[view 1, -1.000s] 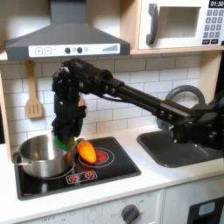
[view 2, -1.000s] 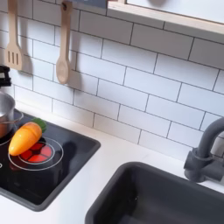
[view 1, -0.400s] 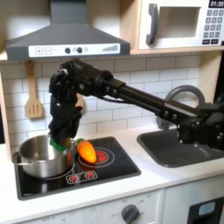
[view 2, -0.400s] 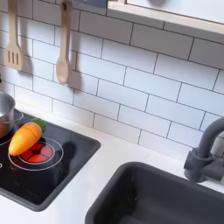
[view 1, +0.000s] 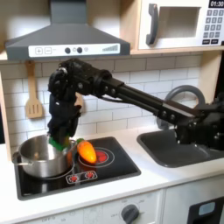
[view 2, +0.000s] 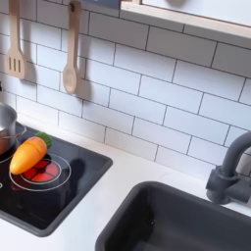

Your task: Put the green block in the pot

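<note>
White subway tiles (view 1: 122, 87) back this toy kitchen, with a grey range hood (view 1: 66, 39) above the black cooktop (view 1: 74, 171) and a microwave (view 1: 179, 24) up at the first exterior view's right.

Starting at the first exterior view's left, a wooden spatula (view 1: 33, 94) hangs on the tiles. Below it the pot (view 1: 42, 156) stands on the cooktop's left burner, shiny and round, a side handle pointing toward the camera's left. My gripper (view 1: 59, 136) hangs over the pot's right rim, pointing down. Between my fingers I see a small patch of bright green, the green block (view 1: 58, 141), held just above the rim and not yet inside. My fingers are narrowed onto it, though the contact itself is small and dim in this view.

Just right of the pot lies an orange toy carrot (view 1: 87, 151) on the red burner ring, near my gripper but apart from it. My black arm (view 1: 131, 92) stretches from there across to the first exterior view's right, where the dark sink (view 1: 179, 147) and its curved faucet (view 1: 179, 94) sit.

In the second exterior view, the pot's edge (view 2: 5, 125) shows at the left border, then the carrot (view 2: 27, 154) with its green tip toward the wall, two wooden utensils (view 2: 70, 54) hanging above, and the sink basin (view 2: 176, 224) at the right.
</note>
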Robot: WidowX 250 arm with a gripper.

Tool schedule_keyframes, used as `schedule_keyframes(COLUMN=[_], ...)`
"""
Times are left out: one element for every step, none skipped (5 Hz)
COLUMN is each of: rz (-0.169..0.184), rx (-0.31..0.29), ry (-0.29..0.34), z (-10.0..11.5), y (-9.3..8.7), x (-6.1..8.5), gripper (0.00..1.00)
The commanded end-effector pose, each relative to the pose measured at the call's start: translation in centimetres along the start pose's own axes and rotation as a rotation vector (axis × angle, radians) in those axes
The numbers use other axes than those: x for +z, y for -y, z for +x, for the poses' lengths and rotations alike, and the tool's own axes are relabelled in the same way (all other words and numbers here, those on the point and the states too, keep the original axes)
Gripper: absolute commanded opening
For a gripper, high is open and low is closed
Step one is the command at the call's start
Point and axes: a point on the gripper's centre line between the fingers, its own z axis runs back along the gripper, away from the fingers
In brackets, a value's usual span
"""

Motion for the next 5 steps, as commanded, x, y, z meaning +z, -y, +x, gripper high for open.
schedule_keyframes(rz=[0.011, 0.012, 0.013, 0.021, 0.040], rx=[0.021, 0.032, 0.035, 0.040, 0.037], ry=[-0.020, -0.025, -0.023, -0.035, -0.044], z=[1.06, 1.56, 1.90, 1.92, 1.56], y=[-0.50, -0.74, -0.68, -0.95, -0.98], x=[-1.51, -1.98, -2.03, -2.35, -1.97], gripper=[0.00, 0.00, 0.00, 0.00, 1.00])
